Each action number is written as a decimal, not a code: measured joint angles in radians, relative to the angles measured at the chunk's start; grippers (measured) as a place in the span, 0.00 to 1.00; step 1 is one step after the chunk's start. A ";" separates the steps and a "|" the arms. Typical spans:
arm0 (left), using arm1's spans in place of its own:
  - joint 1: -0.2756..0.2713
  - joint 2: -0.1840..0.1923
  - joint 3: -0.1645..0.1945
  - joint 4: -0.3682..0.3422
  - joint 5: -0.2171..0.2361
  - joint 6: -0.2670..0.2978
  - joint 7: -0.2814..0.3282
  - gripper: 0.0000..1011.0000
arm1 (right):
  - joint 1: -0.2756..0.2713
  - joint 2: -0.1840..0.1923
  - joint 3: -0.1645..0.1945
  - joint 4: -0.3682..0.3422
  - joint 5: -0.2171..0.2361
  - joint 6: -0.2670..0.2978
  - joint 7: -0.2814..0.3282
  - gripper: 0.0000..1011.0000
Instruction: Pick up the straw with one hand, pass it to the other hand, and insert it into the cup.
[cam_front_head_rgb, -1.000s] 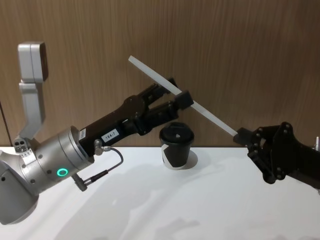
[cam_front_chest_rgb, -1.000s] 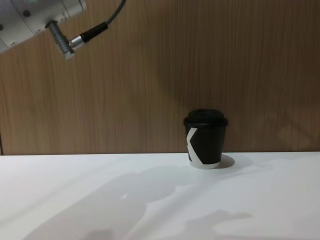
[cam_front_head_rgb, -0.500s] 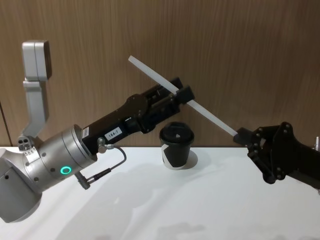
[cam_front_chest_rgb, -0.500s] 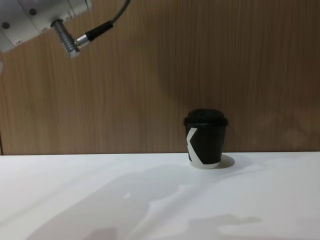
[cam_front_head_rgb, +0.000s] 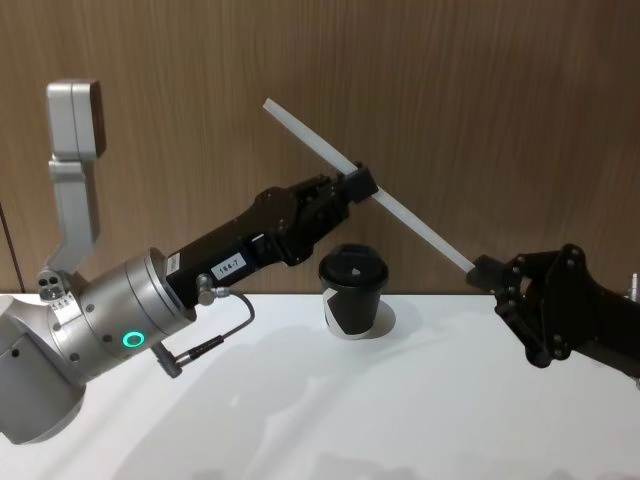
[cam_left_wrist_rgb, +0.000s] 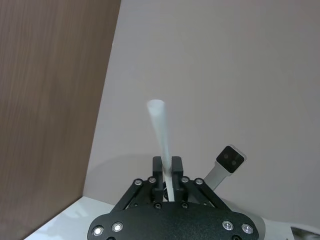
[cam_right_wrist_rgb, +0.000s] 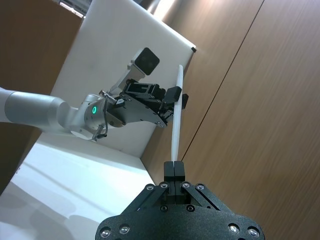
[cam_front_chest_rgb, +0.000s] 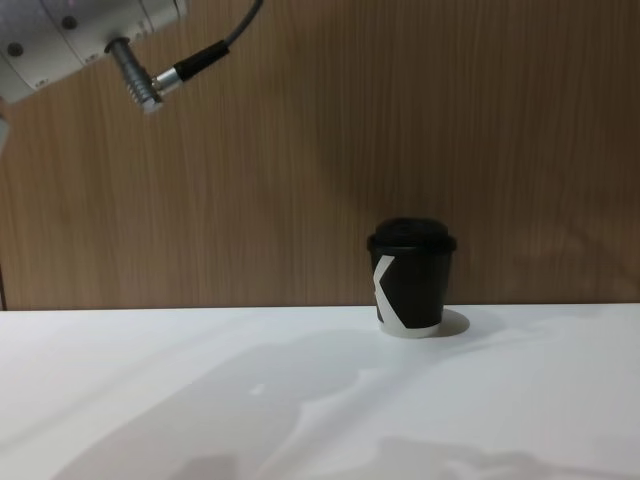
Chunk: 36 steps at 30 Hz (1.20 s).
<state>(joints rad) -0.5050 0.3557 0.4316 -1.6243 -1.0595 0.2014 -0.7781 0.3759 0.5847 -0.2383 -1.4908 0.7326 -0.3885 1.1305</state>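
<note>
The white straw (cam_front_head_rgb: 390, 202) slants in the air above the black lidded cup (cam_front_head_rgb: 353, 291), high end up and to the left. My left gripper (cam_front_head_rgb: 356, 185), on the silver arm with the green ring, is shut on the straw near its middle. My right gripper (cam_front_head_rgb: 481, 269) is shut on the straw's low end, to the right of the cup. In the left wrist view the straw (cam_left_wrist_rgb: 161, 135) rises from between the closed fingers (cam_left_wrist_rgb: 157, 169). The right wrist view has the straw (cam_right_wrist_rgb: 177, 117) running from my right gripper (cam_right_wrist_rgb: 174, 170) up to the left gripper (cam_right_wrist_rgb: 175, 96). The cup (cam_front_chest_rgb: 412, 279) stands upright.
The cup stands near the back of the white table (cam_front_head_rgb: 400, 420), close to a wood-panelled wall (cam_front_head_rgb: 480, 110). A grey camera post (cam_front_head_rgb: 70, 170) rises at the left. The left arm's silver wrist and cable plug (cam_front_chest_rgb: 135, 75) hang high at the chest view's upper left.
My left gripper's fingers, open around the straw a second ago, have closed on it. The straw's upper end has shifted slightly right. The right gripper and the cup have stayed put.
</note>
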 joint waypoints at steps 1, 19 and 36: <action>0.000 0.000 0.000 0.000 0.000 0.000 0.000 0.12 | 0.000 0.000 0.000 0.000 0.000 0.000 0.000 0.00; -0.002 -0.001 0.001 0.001 0.000 0.000 0.001 0.01 | 0.000 0.000 0.000 0.000 0.000 0.000 0.000 0.10; -0.001 0.004 0.004 -0.005 0.019 -0.019 0.023 0.01 | 0.000 0.000 0.000 0.000 0.000 0.000 0.000 0.62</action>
<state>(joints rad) -0.5056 0.3594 0.4354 -1.6297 -1.0401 0.1827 -0.7555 0.3759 0.5847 -0.2382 -1.4908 0.7326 -0.3885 1.1306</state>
